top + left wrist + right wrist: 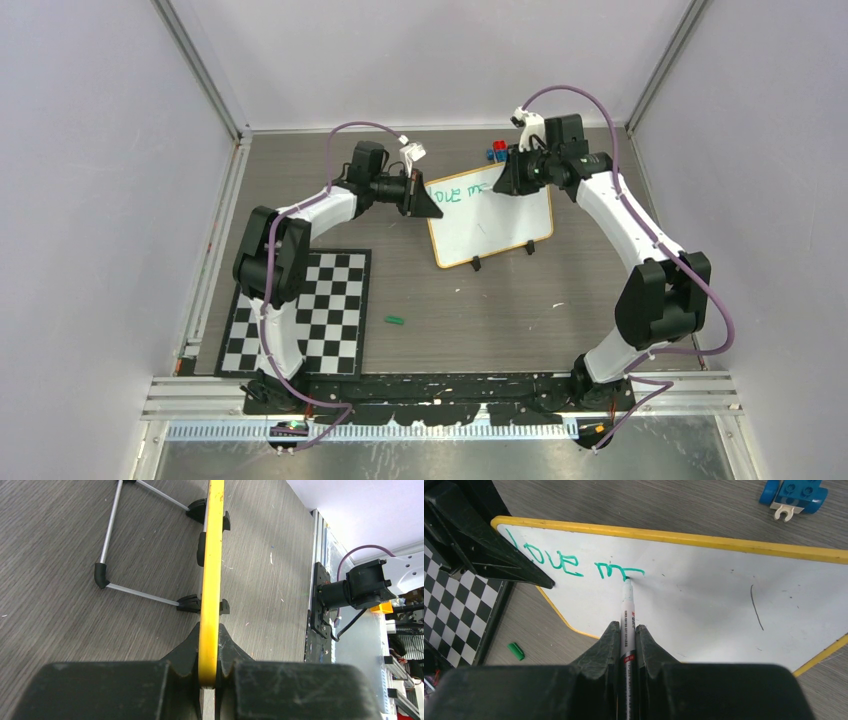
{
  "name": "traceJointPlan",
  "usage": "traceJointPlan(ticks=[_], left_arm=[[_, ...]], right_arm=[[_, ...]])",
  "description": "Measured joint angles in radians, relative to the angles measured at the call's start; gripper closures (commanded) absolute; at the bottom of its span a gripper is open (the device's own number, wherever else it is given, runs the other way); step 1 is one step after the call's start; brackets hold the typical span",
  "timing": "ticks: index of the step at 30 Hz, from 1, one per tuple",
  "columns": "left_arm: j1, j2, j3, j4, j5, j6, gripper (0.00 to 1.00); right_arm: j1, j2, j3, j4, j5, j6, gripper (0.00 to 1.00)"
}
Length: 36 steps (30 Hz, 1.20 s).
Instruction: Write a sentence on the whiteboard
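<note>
Grey wood-grain bench [520, 300] fills the floor of a pale-walled enclosure. A black-and-white checkerboard mat [335, 320] lies on its near left part. Toward the far middle stands the whiteboard [495, 225], yellow-framed, tilted back on two small black feet with a wire stand [112, 545] behind it.

The left end effector [209, 652] is clamped tight on the board's frame at the upper left corner, one finger on each face. The right end effector [626, 632] is closed around a white marker [627, 607], which runs out between its fingers with the tip touching the board.

A few blue and red toy blocks [496, 152] sit just beyond the board's top edge. The sentence [566, 562] so far reads "love m" in green along the board's top left, and the marker tip rests at the end of the "m". A small green cap [395, 321] lies on the bench between mat and board, apart from both.
</note>
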Motion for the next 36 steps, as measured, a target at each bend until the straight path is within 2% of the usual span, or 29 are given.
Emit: traceJointPlan(ticks=[36], left_arm=[[0.000, 0.000, -0.004, 0.009, 0.000, -0.004, 1.00]], right_arm=[[-0.029, -0.010, -0.008, -0.007, 0.015, -0.011, 1.00]])
